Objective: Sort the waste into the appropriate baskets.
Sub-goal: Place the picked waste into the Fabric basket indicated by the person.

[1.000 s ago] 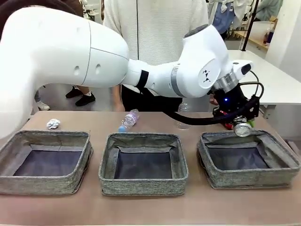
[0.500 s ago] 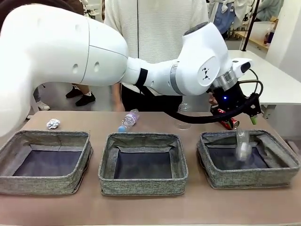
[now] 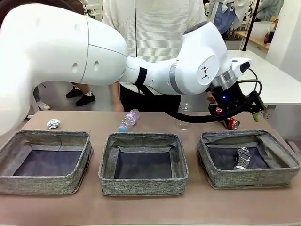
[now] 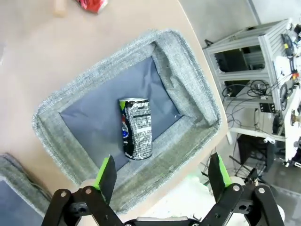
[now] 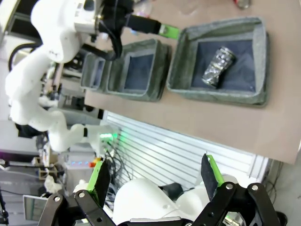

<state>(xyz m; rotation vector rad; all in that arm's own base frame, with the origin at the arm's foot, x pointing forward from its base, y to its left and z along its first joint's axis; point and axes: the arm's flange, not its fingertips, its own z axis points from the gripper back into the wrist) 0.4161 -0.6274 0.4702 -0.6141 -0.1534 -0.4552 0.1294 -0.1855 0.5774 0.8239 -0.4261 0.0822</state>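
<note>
The crushed silver can (image 4: pixel 136 128) is lying on its side on the dark lining of the right basket (image 3: pixel 249 178), near the middle and touching no wall. The left gripper (image 4: pixel 162 172) is hovering above that basket, near its far rim, with its jaws spread wide and gripping nothing; its wrist camera is looking down at a slant on the can. The red can (image 3: pixel 229 123) is lying on the table (image 3: pixel 150 207) just behind the basket. Further left, the clear plastic bottle with blue cap (image 3: pixel 129 120) is lying behind the middle basket (image 3: pixel 143 183), and the small crumpled white paper ball (image 3: pixel 53 124) is sitting behind the left basket (image 3: pixel 42 184). What looks like the clear plastic cup (image 3: pixel 182 123) is standing partly hidden behind the arm's cable. The right gripper (image 5: pixel 155 174) is hanging off the table's near edge, jaws open and empty. A person (image 3: pixel 155 28) is standing at the far side.
</note>
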